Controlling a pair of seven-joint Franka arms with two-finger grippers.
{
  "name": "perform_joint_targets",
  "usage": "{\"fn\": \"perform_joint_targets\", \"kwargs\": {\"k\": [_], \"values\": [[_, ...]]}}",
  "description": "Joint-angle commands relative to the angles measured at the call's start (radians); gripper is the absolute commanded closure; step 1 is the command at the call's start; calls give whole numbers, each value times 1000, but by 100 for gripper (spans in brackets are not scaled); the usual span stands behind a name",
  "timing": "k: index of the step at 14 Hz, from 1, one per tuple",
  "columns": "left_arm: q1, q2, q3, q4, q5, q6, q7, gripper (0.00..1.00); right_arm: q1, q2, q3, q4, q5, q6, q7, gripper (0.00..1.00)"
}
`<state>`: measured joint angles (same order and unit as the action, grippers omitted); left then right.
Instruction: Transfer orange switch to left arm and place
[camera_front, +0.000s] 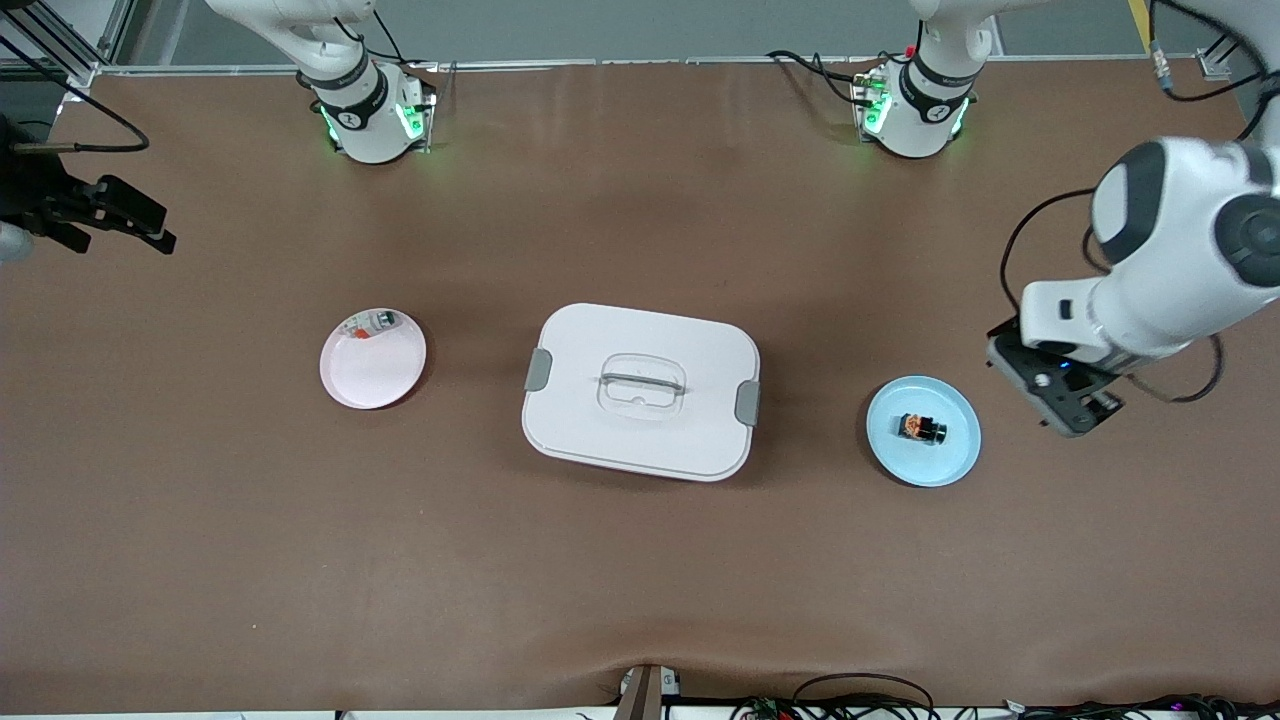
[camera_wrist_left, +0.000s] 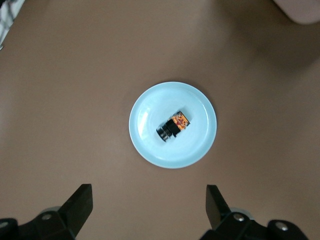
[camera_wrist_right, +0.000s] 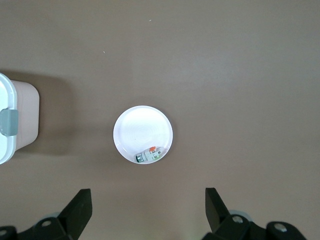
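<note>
tiny black blocky orange switch (camera_front: 922, 428) lies on round pale-blue plate (camera_front: 955, 462) | left gripper (camera_wrist_left: 149, 207) up over bare table beside that plate, jaws wide, empty | right gripper (camera_wrist_right: 148, 210) wide, empty, waiting

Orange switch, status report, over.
Both grippers open and empty: left gripper raised beside the blue plate, right gripper waiting at its table end. Orange switch on blue plate. Box mid-table, between plates.
</note>
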<state>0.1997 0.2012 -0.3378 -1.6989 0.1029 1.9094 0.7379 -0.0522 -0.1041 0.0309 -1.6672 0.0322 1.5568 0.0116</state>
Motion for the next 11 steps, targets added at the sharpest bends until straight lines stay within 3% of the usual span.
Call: {"fn": "perform_joint_targets", "kwargs": {"k": [1, 4, 11], "values": [[4, 9, -9, 111, -14, -136, -195, 0, 2, -28, -5, -26, 14, 9, -39, 0], [0, -66, -9, 108, -14, -194, -479, 0, -5, -29, -12, -17, 12, -9, -73, 0], [4, -155, -18, 113, -14, -329, -765, 0, -5, -25, -11, 14, 14, -15, -52, 0]]}}
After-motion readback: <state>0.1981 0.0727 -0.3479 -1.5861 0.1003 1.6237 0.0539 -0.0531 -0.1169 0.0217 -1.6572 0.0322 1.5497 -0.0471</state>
